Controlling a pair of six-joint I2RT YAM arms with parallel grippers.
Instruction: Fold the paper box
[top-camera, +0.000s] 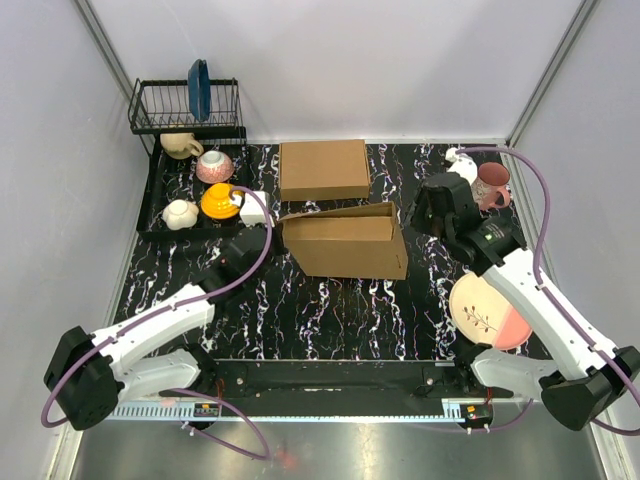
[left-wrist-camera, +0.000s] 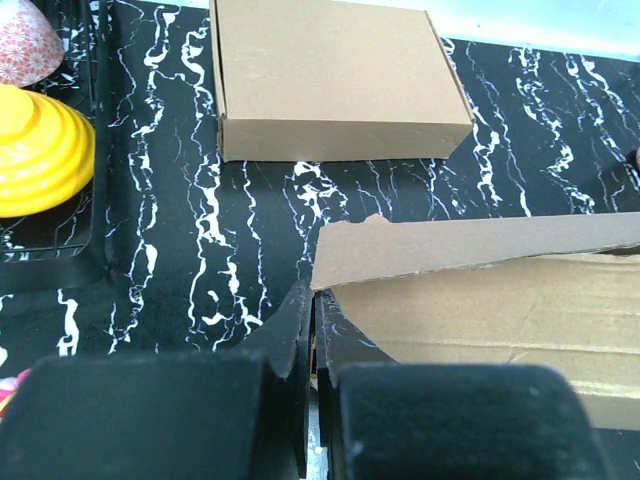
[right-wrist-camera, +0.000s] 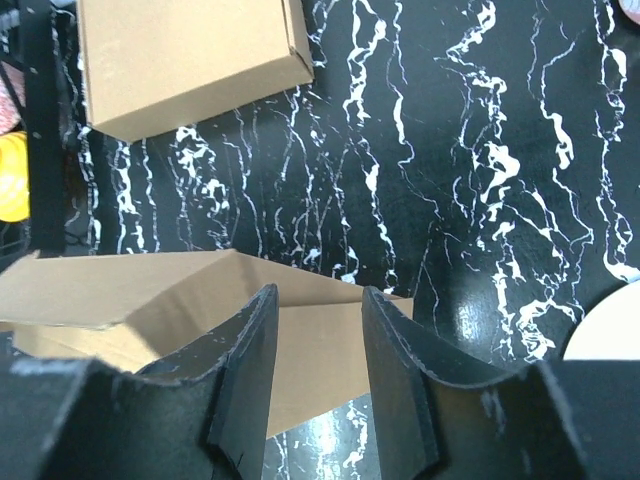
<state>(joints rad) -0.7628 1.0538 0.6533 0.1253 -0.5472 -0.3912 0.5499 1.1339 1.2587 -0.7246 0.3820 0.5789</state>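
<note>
Now on black marbled surface (top-camera: 300, 310): half-folded brown corrugated cardboard paper box (top-camera: 345, 245), likely light yet stiff; best taken by flap edges. Left pincer (left-wrist-camera: 308, 300) clenched at its left corner, right pincer (right-wrist-camera: 318, 293) parted beside it.

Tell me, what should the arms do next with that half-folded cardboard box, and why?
Probably lower the right gripper to push the lid flap down. The paper box gapes open, the right gripper hangs open at its right end, and the left gripper sits shut at its left end.

The paper box (top-camera: 345, 245) — brown cardboard, half-folded, top flap ajar — lies at the middle of the table (top-camera: 330, 310).
</note>
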